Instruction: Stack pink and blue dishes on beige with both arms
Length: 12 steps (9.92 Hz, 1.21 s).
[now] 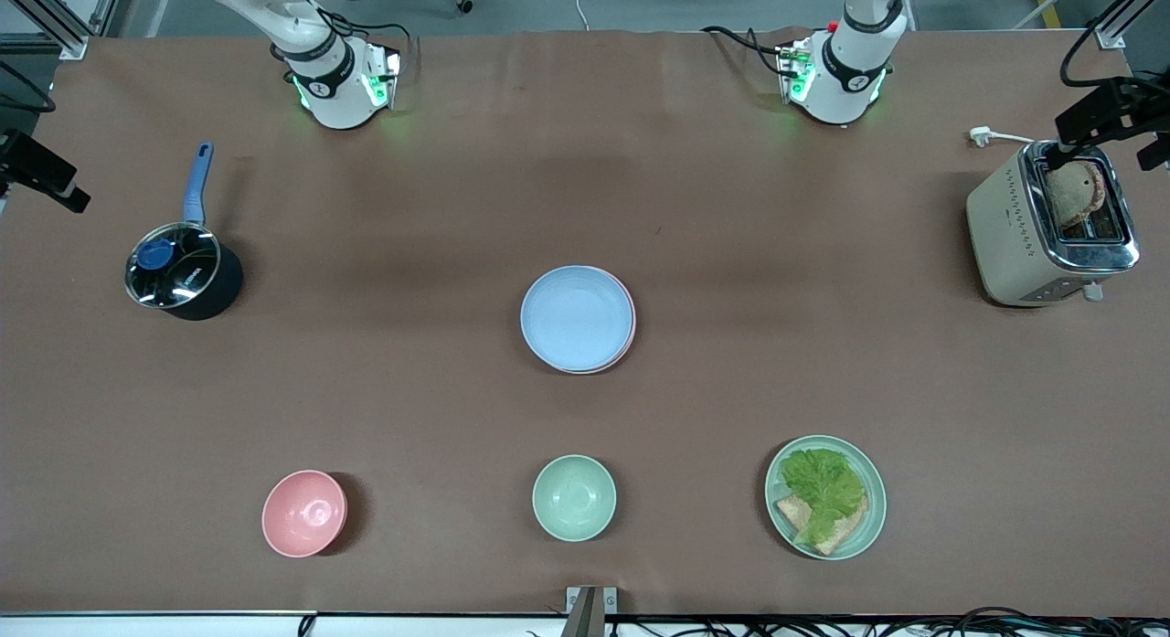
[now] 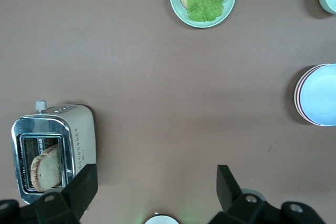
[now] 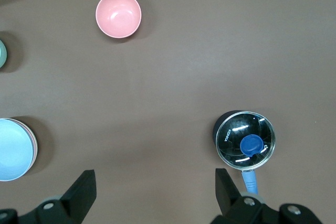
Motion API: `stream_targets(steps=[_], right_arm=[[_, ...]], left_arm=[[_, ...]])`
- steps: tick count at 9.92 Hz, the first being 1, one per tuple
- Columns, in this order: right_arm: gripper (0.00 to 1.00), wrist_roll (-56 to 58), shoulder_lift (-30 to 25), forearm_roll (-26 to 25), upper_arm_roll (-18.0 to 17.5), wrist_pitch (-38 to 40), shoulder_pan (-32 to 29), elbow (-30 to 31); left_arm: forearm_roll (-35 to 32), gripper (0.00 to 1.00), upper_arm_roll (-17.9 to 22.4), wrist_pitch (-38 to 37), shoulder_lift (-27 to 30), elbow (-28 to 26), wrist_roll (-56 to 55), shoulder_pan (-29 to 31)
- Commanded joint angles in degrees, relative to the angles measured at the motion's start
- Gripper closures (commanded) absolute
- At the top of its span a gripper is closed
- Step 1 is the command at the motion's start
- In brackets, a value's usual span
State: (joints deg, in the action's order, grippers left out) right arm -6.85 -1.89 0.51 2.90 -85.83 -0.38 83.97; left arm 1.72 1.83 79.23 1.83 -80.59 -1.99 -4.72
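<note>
The light blue plate (image 1: 576,317) lies on top of the pink plate (image 1: 631,332) at the middle of the table; only a thin pink rim shows beneath it. The beige plate is hidden; I cannot tell what lies under the pink one. Both wrist views catch the stack's edge, blue plate (image 2: 323,94) (image 3: 10,149). My left gripper (image 2: 156,177) hangs open and empty high over bare table near its base, between toaster and stack. High over bare table between pot and stack, my right gripper (image 3: 154,179) is open and empty too. Both grippers show in the front view.
A lidded pot with a blue handle (image 1: 178,276) stands toward the right arm's end, a toaster with bread (image 1: 1051,226) toward the left arm's end. Nearer the front camera sit a pink bowl (image 1: 304,513), a mint-green bowl (image 1: 574,497) and a green plate with lettuce and bread (image 1: 825,497).
</note>
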Motion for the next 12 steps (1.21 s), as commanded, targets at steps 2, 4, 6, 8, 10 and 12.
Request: stream_targets(steps=[2, 4, 6, 8, 10, 12], right_arm=[[0.0, 0.61, -0.04, -1.21, 0.26, 0.58, 0.21, -0.12], [0.0, 1.22, 0.05, -1.3, 0.26, 0.75, -0.05, -0.9], [0.0, 1.05, 0.05, -2.52, 0.18, 0.67, 0.03, -1.08], [0.0, 1.22, 0.05, -2.44, 0.26, 0.93, 0.03, -0.91], [0.0, 1.14, 0.05, -2.44, 0.35, 0.75, 0.03, -0.56], [0.0, 1.23, 0.05, -2.44, 0.35, 0.84, -0.06, -0.56]], left_arm=[[-0.04, 0.0, -2.79, 0.74, -0.86, -1.84, -2.4, 0.85], [-0.05, 0.0, -2.89, 0.84, -0.95, -1.94, -2.67, 0.85], [-0.13, 0.0, -3.06, 1.19, -0.95, -2.55, -2.76, 0.76], [-0.05, 0.0, -3.24, 5.3, 1.41, -7.01, -3.19, 0.85], [-0.13, 0.0, -3.33, 5.76, 2.57, -8.79, -3.46, 1.02], [-0.13, 0.0, -3.33, 5.76, 2.57, -8.79, -3.29, 1.02]])
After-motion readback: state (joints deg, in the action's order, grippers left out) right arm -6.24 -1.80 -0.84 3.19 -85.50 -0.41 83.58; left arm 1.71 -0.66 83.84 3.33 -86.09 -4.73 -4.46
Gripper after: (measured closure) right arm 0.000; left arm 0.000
